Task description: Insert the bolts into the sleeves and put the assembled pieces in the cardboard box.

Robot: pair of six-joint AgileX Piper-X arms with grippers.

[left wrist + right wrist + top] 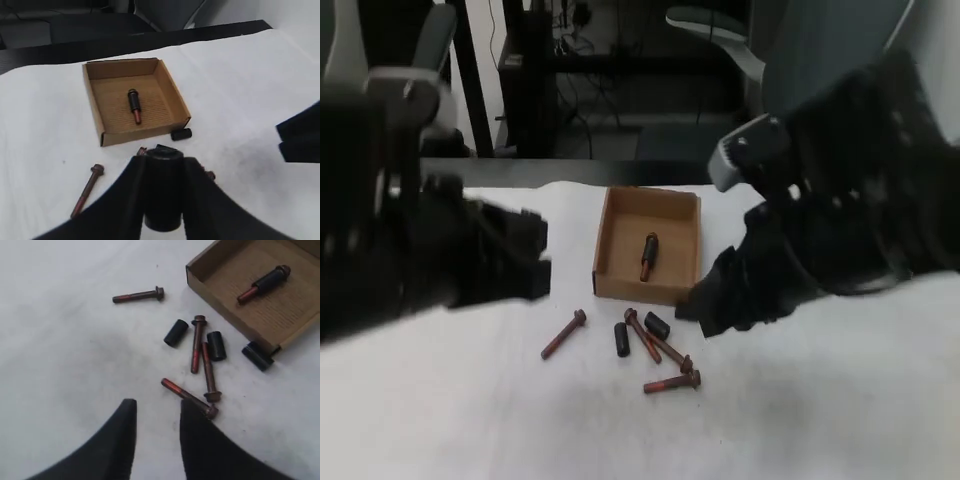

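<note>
Clamping a black sleeve (161, 200) between the fingers of the left gripper (162, 167), off to the left of the cardboard box (95, 107) and over the white cloth (45, 115). Looking past that sleeve at one assembled piece (134, 105), a bolt seated in a sleeve, lying flat on the box floor. Passing a loose sleeve (181, 134) lying just outside the box's near corner, and a lone bolt (86, 192) lying apart from the rest on the cloth. Hovering the right gripper (158, 406) above the cloth with its fingers apart and gripping nothing, one finger sitting just beside the head of the nearest bolt (187, 396). Facing, beyond that, a second bolt (208, 372) and a third bolt (196, 342) lying almost parallel and close together, with a short sleeve (176, 332) resting on one side of them and another sleeve (216, 345) pressing close on the other, all just in front of the box.
</note>
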